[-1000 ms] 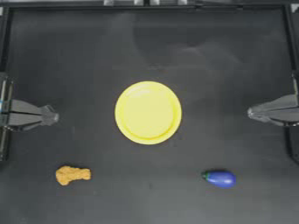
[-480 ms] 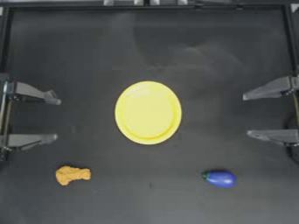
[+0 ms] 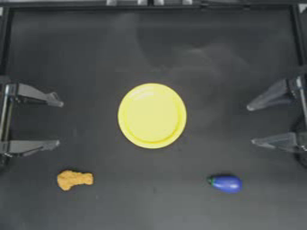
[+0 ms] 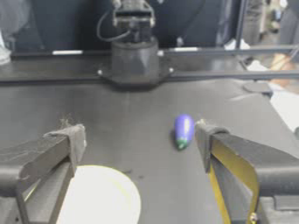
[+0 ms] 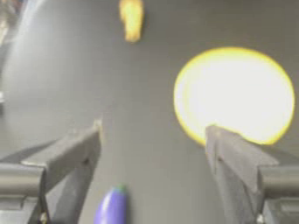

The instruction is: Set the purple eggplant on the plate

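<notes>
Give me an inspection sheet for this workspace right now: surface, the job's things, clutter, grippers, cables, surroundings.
Surface: dark table, flat, bare apart from three loose things.
Job's things: purple eggplant lies on the table near the front right, apart from the plate; the yellow plate sits at the middle with nothing on it.
Clutter: orange-tan nugget on the table at the front left, apart from the plate.
Grippers: left gripper at the left edge, jaws open, holding nothing; right gripper at the right edge, jaws open, holding nothing.
Cables: dark cable loops behind the far arm's base in the left wrist view.
Surroundings: dark frame rail along the table's far edge.
</notes>
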Controlling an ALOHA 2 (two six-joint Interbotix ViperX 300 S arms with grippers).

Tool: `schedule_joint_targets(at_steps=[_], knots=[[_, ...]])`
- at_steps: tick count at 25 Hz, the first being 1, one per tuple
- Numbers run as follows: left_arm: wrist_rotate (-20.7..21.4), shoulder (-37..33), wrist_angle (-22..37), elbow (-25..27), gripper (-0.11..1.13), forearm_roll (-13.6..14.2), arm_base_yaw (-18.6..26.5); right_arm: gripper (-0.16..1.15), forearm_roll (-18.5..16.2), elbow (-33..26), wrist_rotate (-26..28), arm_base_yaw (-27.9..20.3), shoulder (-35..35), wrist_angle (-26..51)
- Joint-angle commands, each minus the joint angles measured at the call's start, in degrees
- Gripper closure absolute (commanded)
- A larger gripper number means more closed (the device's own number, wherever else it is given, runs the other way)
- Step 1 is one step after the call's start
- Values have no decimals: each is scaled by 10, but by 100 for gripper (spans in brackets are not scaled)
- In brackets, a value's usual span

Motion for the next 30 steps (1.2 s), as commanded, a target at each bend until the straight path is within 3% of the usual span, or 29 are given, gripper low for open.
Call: schedule_joint_targets(at_steps=[1, 10, 21, 30], knots=[[-2, 3, 4, -16, -1, 0, 5, 0, -27, -57, 42, 12, 49, 96], [-3, 3, 17, -21, -1, 0, 13, 0, -80, -105, 155, 98, 155, 189], [-3, 2, 19, -18, -1, -1, 15, 0, -85, -104, 261, 171, 265, 183], [-4, 2, 18, -15, -1, -1, 14, 0, -98, -62, 308, 187, 310, 99]])
